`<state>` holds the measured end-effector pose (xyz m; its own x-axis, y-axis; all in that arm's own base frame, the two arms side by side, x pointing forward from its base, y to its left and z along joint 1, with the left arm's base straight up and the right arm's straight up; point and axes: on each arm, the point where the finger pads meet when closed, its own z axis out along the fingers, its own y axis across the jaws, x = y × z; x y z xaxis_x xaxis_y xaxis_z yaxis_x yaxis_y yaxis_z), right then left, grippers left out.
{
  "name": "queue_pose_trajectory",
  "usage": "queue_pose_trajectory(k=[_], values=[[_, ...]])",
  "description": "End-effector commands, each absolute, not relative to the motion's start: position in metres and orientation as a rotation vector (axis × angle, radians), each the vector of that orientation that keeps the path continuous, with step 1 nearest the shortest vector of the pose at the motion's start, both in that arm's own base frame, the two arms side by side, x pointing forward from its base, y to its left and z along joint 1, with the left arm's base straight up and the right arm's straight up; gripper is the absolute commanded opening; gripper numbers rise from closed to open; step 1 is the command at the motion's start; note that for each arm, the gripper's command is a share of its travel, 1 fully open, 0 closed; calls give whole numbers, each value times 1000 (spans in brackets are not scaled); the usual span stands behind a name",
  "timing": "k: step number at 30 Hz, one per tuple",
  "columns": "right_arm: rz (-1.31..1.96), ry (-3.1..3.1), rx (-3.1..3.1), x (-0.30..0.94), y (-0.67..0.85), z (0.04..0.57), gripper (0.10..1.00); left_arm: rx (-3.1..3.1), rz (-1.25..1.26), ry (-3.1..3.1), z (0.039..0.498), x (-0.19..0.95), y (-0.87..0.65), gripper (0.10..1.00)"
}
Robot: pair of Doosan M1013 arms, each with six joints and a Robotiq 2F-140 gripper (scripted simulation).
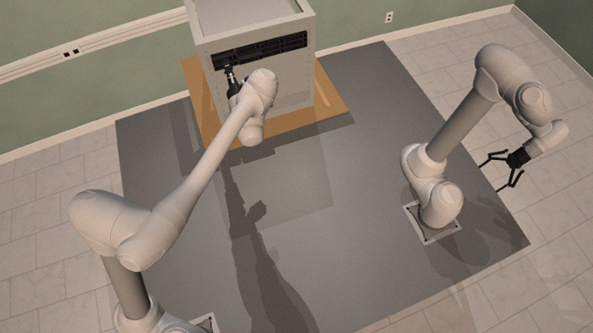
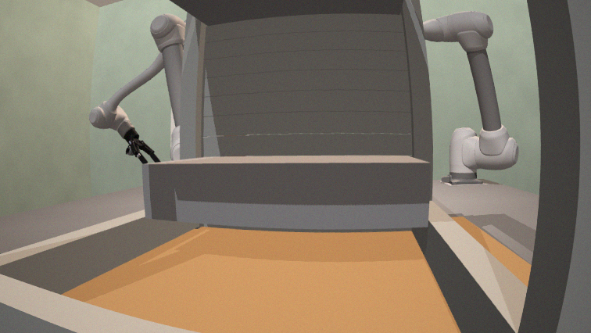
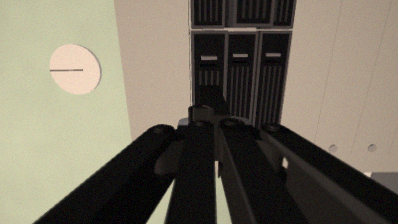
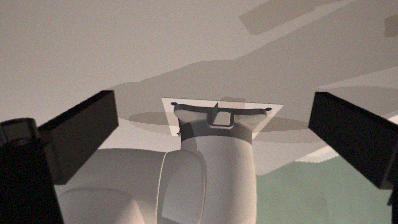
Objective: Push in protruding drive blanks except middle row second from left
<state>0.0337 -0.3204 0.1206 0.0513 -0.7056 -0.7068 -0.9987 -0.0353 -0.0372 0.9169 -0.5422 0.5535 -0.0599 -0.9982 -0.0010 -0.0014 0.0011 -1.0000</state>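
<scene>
The beige rack [image 1: 289,78] [image 3: 312,75] stands upright, with black drive blanks across its upper front. The left wrist view shows the front turned sideways. There, the leftmost column has top [image 3: 209,75], middle [image 3: 240,75] and bottom [image 3: 272,80] blanks; their lower parts are partly covered by the fingers. The second middle blank [image 3: 255,11] looks larger and sticks out. My left gripper [image 1: 226,66] [image 3: 208,101] is shut and empty, its tips over the leftmost top blank; contact is unclear. My right gripper [image 1: 487,179] [image 2: 150,161] [image 4: 213,109] is open and empty, far from the rack.
The rack stands on an orange board [image 1: 329,108] [image 2: 289,289] near the green wall. The left arm [image 1: 201,171] reaches across the grey mat [image 1: 371,123] to the rack front. The right arm [image 1: 457,122] stands on the mat's right side, its gripper beyond the edge.
</scene>
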Motion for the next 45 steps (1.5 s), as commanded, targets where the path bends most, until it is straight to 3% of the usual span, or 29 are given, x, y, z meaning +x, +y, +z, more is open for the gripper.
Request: queue_pose_trajectory(k=[1,45], values=[[706,1708,-1797,34,-321,121,1000,-1180,-1253,1253,555,918,-542,99],[706,1708,-1797,34,-321,121,1000,-1180,-1253,1253,555,933,-543,99]])
